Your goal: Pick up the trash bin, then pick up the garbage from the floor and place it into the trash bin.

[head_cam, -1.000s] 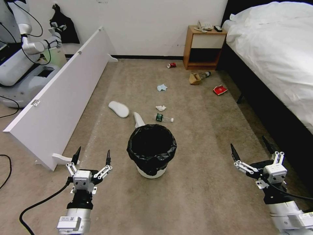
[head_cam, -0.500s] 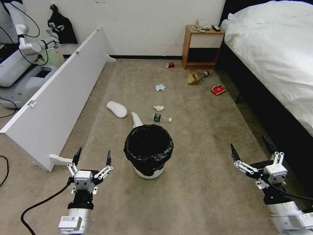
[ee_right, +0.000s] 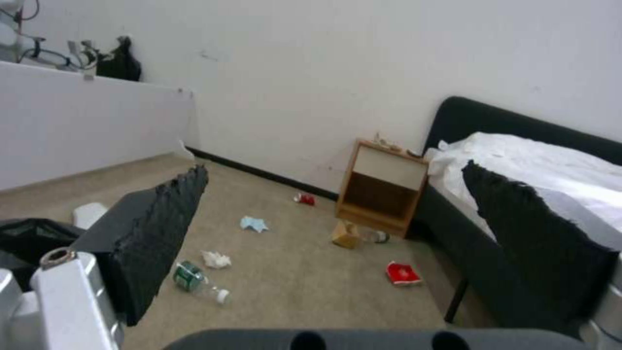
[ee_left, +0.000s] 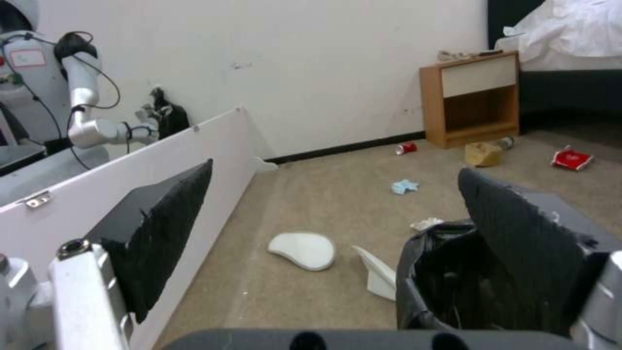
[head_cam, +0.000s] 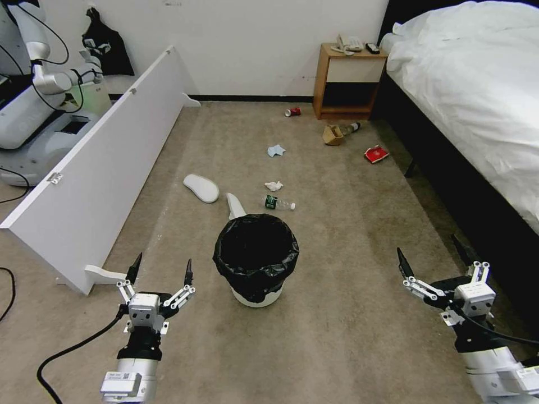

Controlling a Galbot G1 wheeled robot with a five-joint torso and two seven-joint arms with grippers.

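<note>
You have both arms held low in front of you with nothing in them. The left gripper (head_cam: pixel 161 265) hovers just to the left of the trash bin (head_cam: pixel 256 259), jaws spread wide; the right gripper (head_cam: pixel 432 257) hangs well off to the bin's right, its jaws equally wide apart. The bin stands upright on the carpet (head_cam: pixel 337 314) between the two, its black liner folded over the rim, and it is not yet lifted, so that is your step in hand.

Take the bin with the left gripper, since it is the nearer one. Judging from the left wrist view, neither finger (ee_left: pixel 525 243) is over the bin's rim yet (ee_left: pixel 427 243). Move over to it and lower so that one finger goes inside and the other outside the wall, and close on rim and liner together; the crinkly bag alone would likely slip or pull free. Lift straight up to keep it level.

Just behind the bin lie a white slipper (head_cam: pixel 236 206) and a clear bottle (head_cam: pixel 279 202). Farther behind it are a second slipper (head_cam: pixel 201 187) and a tissue (head_cam: pixel 274 185), then the blue mask (head_cam: pixel 275 150). Farthest from the bin, near the nightstand (head_cam: pixel 348 84), are the brown bag (head_cam: pixel 332 135), red packet (head_cam: pixel 376 154) and red can (head_cam: pixel 292 111)
</note>
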